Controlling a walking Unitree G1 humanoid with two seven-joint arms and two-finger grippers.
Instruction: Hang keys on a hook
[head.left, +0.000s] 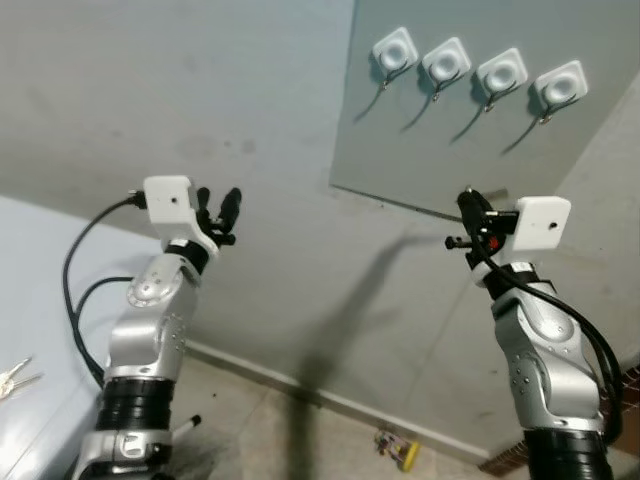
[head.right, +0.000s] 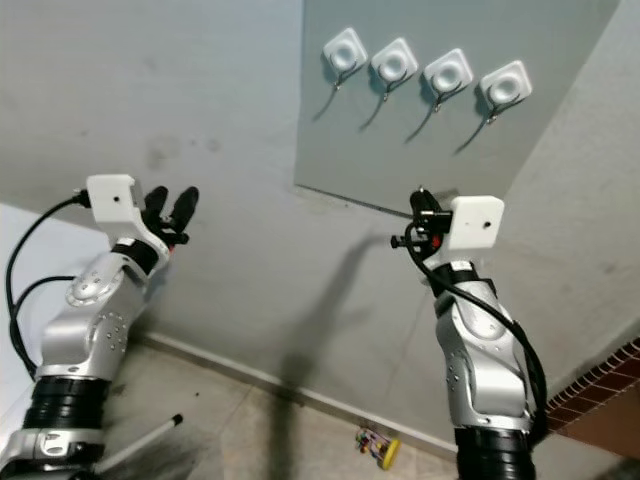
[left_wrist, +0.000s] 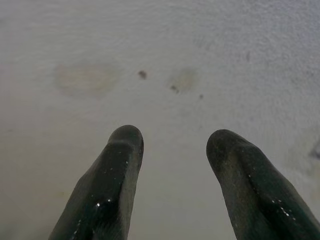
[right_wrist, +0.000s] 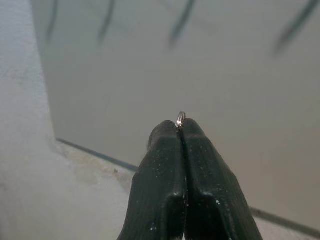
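Several white square hooks (head.left: 445, 63) sit in a row on a grey panel (head.left: 400, 150) high on the wall. My right gripper (head.left: 467, 202) is raised in front of the panel's lower edge, under the hooks. It is shut on a thin metal key ring (right_wrist: 180, 119) that peeks out between its fingertips; the keys themselves are hidden. My left gripper (head.left: 218, 198) is raised to the left, open and empty, pointing at the bare stained wall (left_wrist: 150, 75).
Another bunch of keys (head.left: 14, 378) lies on a pale blue surface (head.left: 40, 300) at the far left. On the floor by the wall are a small yellow object (head.left: 398, 448) and a white stick (head.left: 186, 426). Brickwork (head.right: 600, 395) shows at the lower right.
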